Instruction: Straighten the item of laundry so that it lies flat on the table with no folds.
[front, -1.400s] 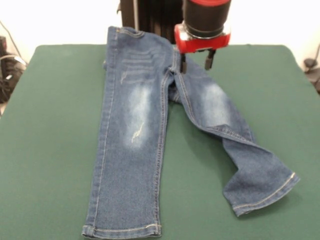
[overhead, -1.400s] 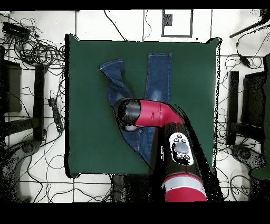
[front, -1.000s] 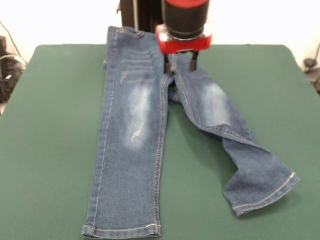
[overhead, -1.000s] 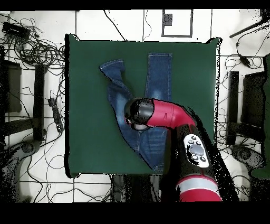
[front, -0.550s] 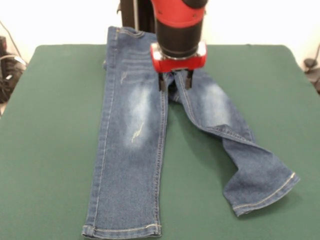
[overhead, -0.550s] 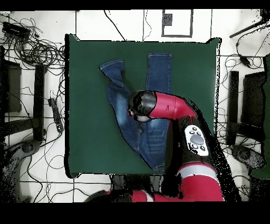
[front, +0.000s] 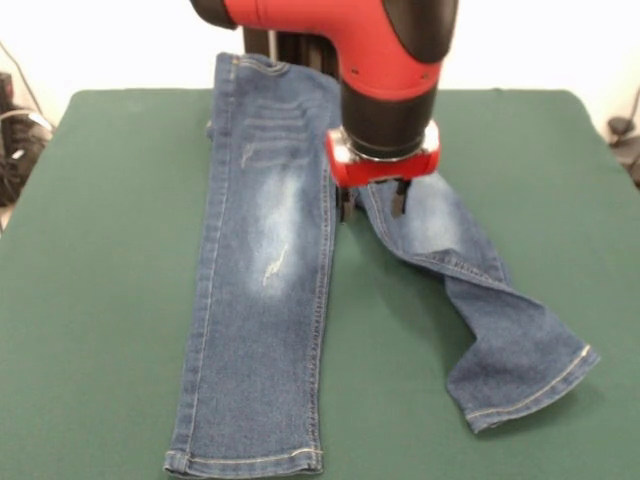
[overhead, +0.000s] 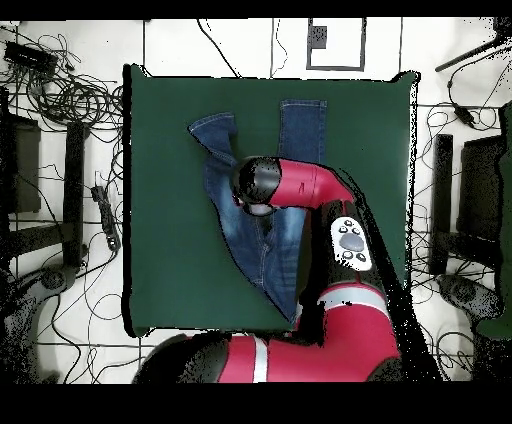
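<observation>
The blue denim jeans (front: 265, 300) lie on the green table (front: 110, 220). In the front view the left leg lies straight and flat, with its waistband over the far table edge. The right leg runs off diagonally to the right and is folded over near the knee (front: 455, 268), with its hem (front: 530, 380) at the lower right. My gripper (front: 372, 207) points down over the right leg's upper thigh, beside the inner seam. Its fingers (front: 400, 200) are apart, with their tips at the cloth and nothing held. In the overhead view the arm's wrist covers the gripper, and the jeans (overhead: 250, 250) show around it.
Bare green table (overhead: 165, 200) spreads wide on both sides of the jeans. Cables and equipment (overhead: 60, 90) lie on the floor around the table. The arm's red body (overhead: 300, 360) fills the overhead view's lower middle.
The arm has reached out from the crotch area toward the camera and lower, onto the right leg's thigh. The jeans lie as before.
</observation>
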